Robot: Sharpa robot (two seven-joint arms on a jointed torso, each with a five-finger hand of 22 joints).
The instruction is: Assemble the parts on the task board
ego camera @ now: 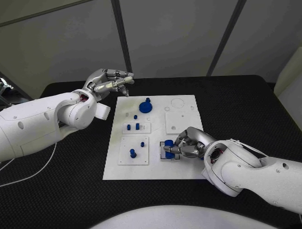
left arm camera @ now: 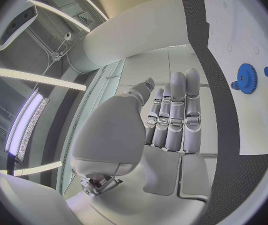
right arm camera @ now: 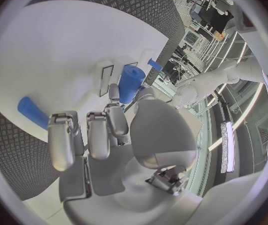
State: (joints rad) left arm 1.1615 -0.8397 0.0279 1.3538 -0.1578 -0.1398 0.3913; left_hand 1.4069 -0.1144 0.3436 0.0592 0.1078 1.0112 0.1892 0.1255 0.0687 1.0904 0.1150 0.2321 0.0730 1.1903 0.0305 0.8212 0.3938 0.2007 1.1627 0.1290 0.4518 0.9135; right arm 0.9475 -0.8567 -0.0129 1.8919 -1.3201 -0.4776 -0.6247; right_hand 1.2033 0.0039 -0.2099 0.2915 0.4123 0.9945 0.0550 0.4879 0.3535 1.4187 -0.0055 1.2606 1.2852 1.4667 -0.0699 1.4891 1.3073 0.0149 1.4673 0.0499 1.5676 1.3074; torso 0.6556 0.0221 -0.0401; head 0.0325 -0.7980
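The white board point(ego camera: 153, 164) lies mid-table with several blue pieces already standing in it: a gear point(ego camera: 145, 107) near the far end and small pegs point(ego camera: 132, 152) on the left-hand plates, so the job looks partly done. The right hand point(ego camera: 186, 145) pinches a blue cylinder point(right arm camera: 131, 83) over the near right slot, seemingly not yet seated. The left hand point(ego camera: 110, 82) hovers off the board's far corner, fingers loosely together, holding nothing.
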